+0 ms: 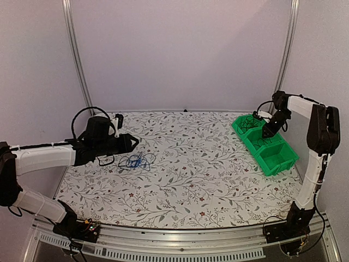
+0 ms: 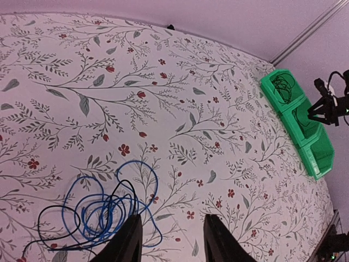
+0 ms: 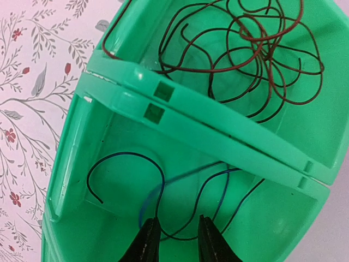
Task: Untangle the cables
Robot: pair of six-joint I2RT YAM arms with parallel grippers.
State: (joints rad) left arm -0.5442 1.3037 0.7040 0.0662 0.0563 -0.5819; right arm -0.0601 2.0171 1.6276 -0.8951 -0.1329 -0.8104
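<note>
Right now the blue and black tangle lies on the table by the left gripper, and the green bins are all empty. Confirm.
Wrong on the bins. The right wrist view shows a dark cable coil in one and a thin cable in the next, under the right gripper. The tangle lies on the table by the left gripper.

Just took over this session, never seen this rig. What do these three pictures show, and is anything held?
Two robot arms stand at the near edge of a flowered table. The wide picture is from a fixed camera above and behind them; the others are from a camera on each wrist. The left gripper is open, close to a loose tangle of blue and black cables on the table. The right gripper, fingers apart, hangs over a green bin: one compartment holds a dark cable bundle, the one under it a thin loose cable. Nothing looks gripped.
</note>
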